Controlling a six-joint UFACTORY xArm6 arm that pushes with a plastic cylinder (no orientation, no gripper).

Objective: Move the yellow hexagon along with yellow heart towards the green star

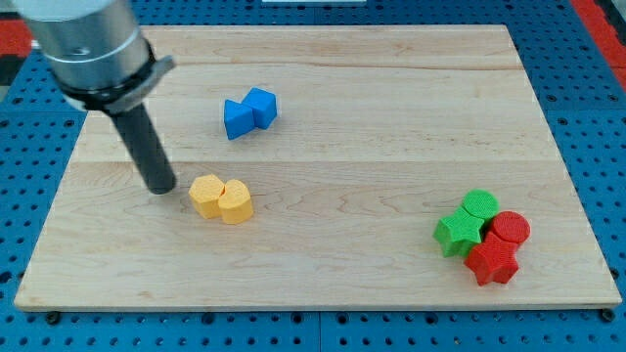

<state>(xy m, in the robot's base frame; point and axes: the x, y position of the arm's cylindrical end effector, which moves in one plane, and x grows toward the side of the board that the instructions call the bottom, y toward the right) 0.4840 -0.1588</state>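
The yellow hexagon [204, 194] and yellow heart [236, 201] sit touching, left of the tabletop's [342, 147] centre. My tip [161, 187] stands just beside the hexagon at nine o'clock; there is no gripper, only the rod. The green star [457, 234] lies well apart, about three o'clock, so I'd push slowly through both centres, or the pair may split.

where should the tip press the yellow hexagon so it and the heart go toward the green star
Press the yellow hexagon's left face, coming from the view's left. The yellow heart touches its right side and the green star lies far right, slightly lower. My tip already sits just left of it.
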